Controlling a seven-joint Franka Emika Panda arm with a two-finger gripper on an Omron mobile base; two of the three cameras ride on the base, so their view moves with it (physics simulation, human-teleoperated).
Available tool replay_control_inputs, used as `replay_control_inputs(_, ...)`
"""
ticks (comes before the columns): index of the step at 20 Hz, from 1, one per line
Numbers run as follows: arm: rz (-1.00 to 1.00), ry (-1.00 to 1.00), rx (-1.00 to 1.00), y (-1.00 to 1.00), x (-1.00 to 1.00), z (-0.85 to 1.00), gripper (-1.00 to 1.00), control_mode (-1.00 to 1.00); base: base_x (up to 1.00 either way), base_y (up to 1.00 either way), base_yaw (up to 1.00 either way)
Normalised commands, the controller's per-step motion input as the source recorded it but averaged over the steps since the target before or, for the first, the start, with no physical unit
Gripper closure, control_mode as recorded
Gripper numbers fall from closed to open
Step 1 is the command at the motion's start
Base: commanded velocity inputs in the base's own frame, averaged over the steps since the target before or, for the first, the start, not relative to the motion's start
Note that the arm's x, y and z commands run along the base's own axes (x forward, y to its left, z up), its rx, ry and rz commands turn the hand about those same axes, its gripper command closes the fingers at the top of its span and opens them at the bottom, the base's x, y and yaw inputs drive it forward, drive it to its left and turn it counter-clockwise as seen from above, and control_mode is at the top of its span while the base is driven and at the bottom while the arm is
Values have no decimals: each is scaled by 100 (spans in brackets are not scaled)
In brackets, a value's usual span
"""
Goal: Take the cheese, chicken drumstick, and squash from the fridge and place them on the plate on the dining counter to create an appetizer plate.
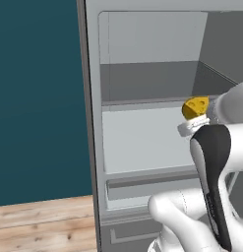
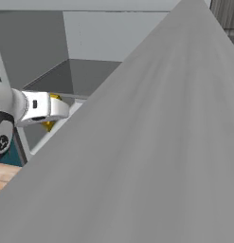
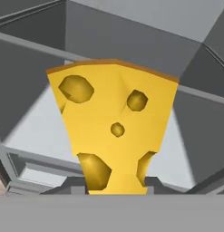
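1. Teal wall (image 1: 39, 98) and a strip of wooden floor (image 1: 44, 221) take up the left of the left base view; to their right stands the open fridge (image 1: 93, 147), its pale shelves bare apart from what the arm carries

2. Further right, the cheese (image 1: 195, 107) hangs in front of the upper shelf (image 1: 142, 102), clear of it, just above the white wrist

3. From the hand camera the gripper (image 3: 117, 185) is clamped on the narrow lower end of the cheese (image 3: 114, 131), the broad holed end pointing away

4. Risk, as I judge it: the hold is on the thin tip alone, so a quick swing could let the wedge pivot or slip out and drop back into the fridge or onto the floor

5. Second risk: the wedge sticks out ahead of the hand and could knock the shelf edge or the fridge wall while backing out

6. On the right, in the right base view, a large grey fridge door (image 2: 161, 142) looms close beside the arm, with the cheese (image 2: 54, 98) peeking past the wrist; it blocks any swing that way
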Motion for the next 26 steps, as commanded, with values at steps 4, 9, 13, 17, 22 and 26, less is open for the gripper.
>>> replay_control_inputs(4, 0, -4, 0, 0, -41, 1, 100, -100, 0, 0, 0)
replay_control_inputs(9, 0, 0, 0, 0, -21, 0, 100, 100, -19, 0, 0)
replay_control_inputs(13, 0, 0, 0, 0, 0, 0, 100, 100, -60, 12, 1)
replay_control_inputs(17, 0, 0, 0, 0, 0, 0, 100, 100, -60, 43, 5)
replay_control_inputs(22, 0, 0, 0, 0, 0, 0, 100, 100, -22, 95, 14)
replay_control_inputs(26, 0, 0, 0, 0, 0, 0, 100, 100, -8, 100, 42)
